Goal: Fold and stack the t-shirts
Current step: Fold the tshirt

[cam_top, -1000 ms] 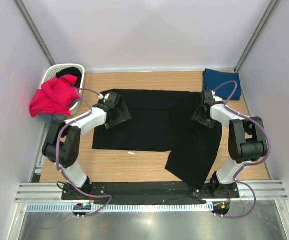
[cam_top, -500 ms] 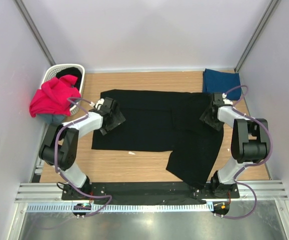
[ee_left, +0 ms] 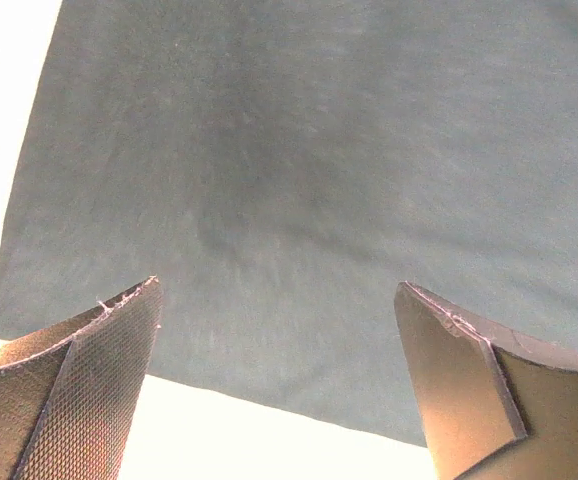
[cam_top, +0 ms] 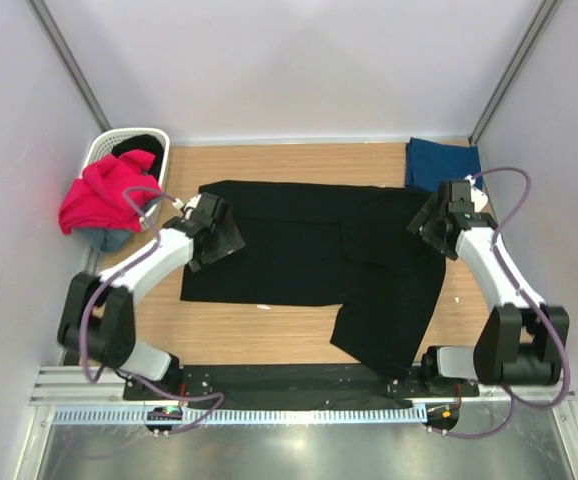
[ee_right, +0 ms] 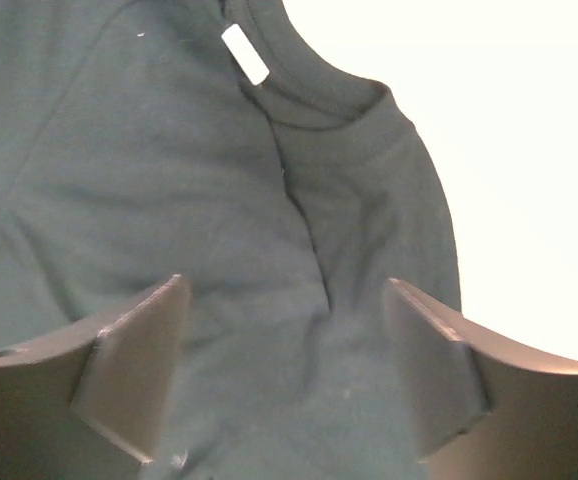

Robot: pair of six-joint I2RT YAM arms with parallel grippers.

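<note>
While empty, left tool (ee_left: pixel 279 300), right tool (ee_right: pixel 284 290) agape

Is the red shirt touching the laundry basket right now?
Touching. The top view shows the red shirt draped over the near rim of the basket, hanging down outside it.

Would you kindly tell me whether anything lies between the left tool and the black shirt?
Nothing visible does: the open left tool hangs directly over bare cloth of the black shirt, near its edge.

Pale walls (cam_top: pixel 299 60), wooden tabletop (cam_top: pixel 269 335), metal front rail (cam_top: pixel 59 385)
</note>
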